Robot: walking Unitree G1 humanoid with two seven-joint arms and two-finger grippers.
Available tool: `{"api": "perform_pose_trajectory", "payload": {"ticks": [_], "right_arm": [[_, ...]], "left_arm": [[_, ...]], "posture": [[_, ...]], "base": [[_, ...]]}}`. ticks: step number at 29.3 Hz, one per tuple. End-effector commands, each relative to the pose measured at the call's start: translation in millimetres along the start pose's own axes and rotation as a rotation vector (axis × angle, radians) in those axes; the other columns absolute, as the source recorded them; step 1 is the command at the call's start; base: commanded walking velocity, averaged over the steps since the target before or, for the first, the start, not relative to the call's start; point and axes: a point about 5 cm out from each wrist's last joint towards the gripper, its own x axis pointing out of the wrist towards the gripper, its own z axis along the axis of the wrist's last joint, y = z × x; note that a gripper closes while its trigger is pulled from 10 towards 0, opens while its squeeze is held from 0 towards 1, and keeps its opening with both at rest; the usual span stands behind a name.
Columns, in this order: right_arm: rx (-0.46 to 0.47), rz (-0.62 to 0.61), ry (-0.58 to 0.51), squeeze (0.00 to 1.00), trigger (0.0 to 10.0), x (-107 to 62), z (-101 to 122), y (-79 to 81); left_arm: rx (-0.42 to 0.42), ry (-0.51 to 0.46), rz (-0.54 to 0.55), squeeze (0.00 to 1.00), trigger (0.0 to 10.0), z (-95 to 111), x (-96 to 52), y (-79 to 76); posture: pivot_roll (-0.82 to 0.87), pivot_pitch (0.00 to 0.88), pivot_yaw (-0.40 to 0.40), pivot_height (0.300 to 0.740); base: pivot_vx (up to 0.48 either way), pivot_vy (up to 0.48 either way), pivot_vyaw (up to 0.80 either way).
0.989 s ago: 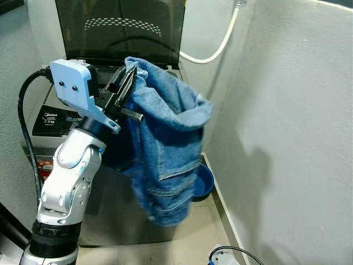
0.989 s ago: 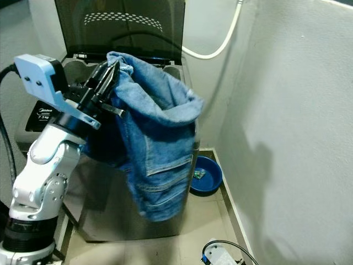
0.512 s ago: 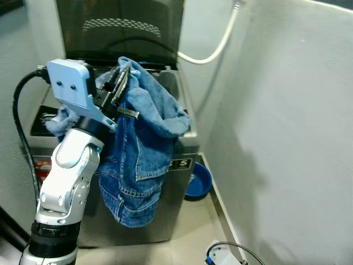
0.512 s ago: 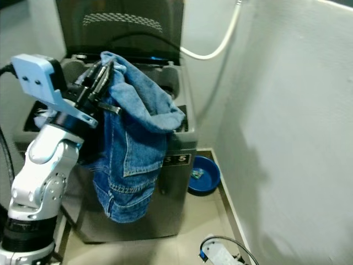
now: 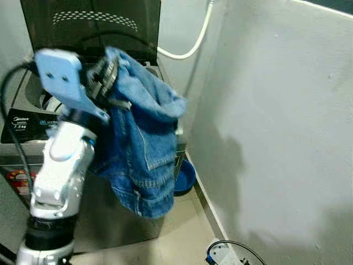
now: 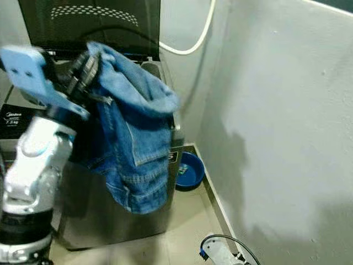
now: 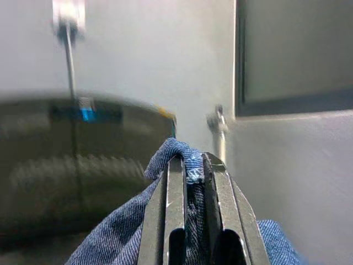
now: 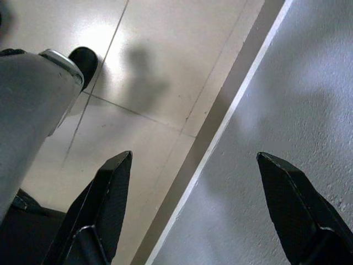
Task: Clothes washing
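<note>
Presently: washer (image 5: 33, 118), grey boxy top-loader, dark lid (image 5: 91, 22) raised, tub open; loading judged under way, jeans not yet dropped in. Jeans (image 5: 144, 143), blue denim, stitched seams and pocket, bunched at the top and hanging limp in front of the washer, still to be lifted over the tub and released. Left gripper (image 7: 190, 176), raised above the washer's front edge, fingers pinched onto a denim fold. Right gripper (image 8: 193, 210), idle, fingers spread wide over pale floor tile. Bowl (image 5: 185, 176), blue, round, on the floor beside the washer.
</note>
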Motion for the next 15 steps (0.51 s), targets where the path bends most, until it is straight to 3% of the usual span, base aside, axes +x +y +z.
{"api": "perform_pose_trajectory", "payload": {"ticks": [1,7,12,15], "right_arm": [[0.007,-0.003,0.002,0.0,10.0,-0.5,-2.5,-1.6],[0.018,-0.002,-0.003,0.0,10.0,-0.1,-1.6,0.9],[-0.014,0.011,0.001,0.0,10.0,0.2,-3.1,5.0],[-0.018,0.011,0.005,0.0,10.0,0.1,-4.5,4.9]], "left_arm": [[0.027,-0.092,-0.002,0.0,10.0,20.0,6.3,1.0],[0.098,-0.168,-0.021,0.0,10.0,43.0,16.7,5.2],[0.122,-0.24,-0.034,0.0,10.0,64.3,24.7,9.5],[0.121,-0.226,-0.02,0.0,10.0,61.7,22.8,12.8]], "posture": [[0.2,0.0,-0.106,0.74],[0.19,0.0,-0.097,0.74],[0.21,0.0,-0.099,0.74],[0.21,0.0,-0.096,0.74]], "base": [[0.0,0.0,0.0],[0.0,0.0,0.0],[0.286,0.0,0.0],[0.385,0.0,0.0]]}}
